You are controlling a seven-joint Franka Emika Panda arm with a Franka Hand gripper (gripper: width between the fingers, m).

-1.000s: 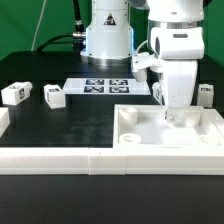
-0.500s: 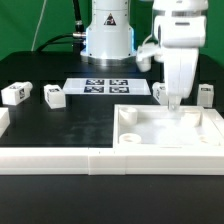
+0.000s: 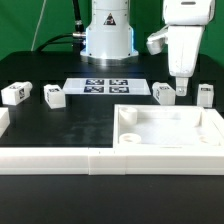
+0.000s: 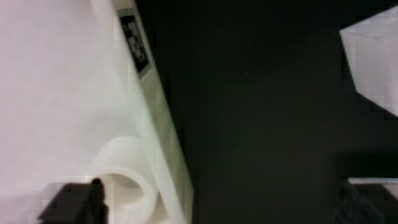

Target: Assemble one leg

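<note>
The pincer (image 3: 183,91) hangs above the desk (image 3: 70,120), just past the far edge of the large white panel (image 3: 170,132), with nothing between its tips. The tips are apart. From outside they merge into one narrow grey stub, but the wrist view shows two dark fingers, wide apart, at the frame's lower corners, blurred and cut off.

One leg (image 3: 163,93) stands just behind the panel's far edge, close beside the pincer towards the exterior view's left. Another leg (image 3: 205,95) stands behind the panel's far corner, on the other side of the pincer. Neither touches it. Two more legs (image 3: 12,94) (image 3: 54,96) stand well away from the panel, towards the exterior view's left. The marker board (image 3: 105,86) lies behind the panel's other far corner.

The arm's upper part runs out of the exterior frame.

Only the wrist view shows the panel close up (image 4: 54,90): its raised rim, a round corner hole (image 4: 121,182) and a dark square tag (image 4: 130,35) on its side, too smeared to read. A white block (image 4: 374,60) is cut off by that frame's edge, and what it is cannot be made out.
</note>
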